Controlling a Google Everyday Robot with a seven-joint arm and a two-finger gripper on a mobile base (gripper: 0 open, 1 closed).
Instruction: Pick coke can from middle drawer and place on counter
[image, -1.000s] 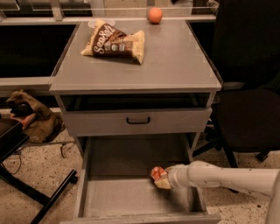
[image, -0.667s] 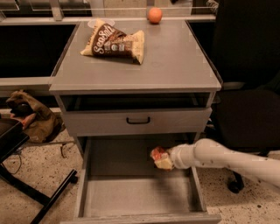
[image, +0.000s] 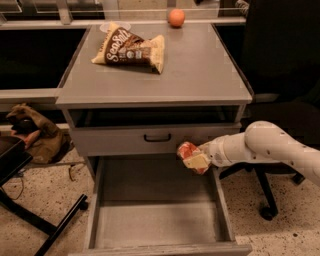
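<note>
Holding the small red dented soda can (image: 187, 149) in mid-air, above the right side of the wide grey open drawer (image: 155, 200) and just in front of the closed grey drawer front with a black handle (image: 157, 137). Clamping it between the jaws of the white arm's gripper (image: 195, 159), reaching in from the right. Carrying out the transfer step, by the look of it. Needing next a rise past the overhanging edge of the flat matte grey desk (image: 200, 65), then a move inward to a bare patch, avoiding the brown-and-cream chip bag (image: 131, 47) and the round orange fruit (image: 176, 17).
</note>
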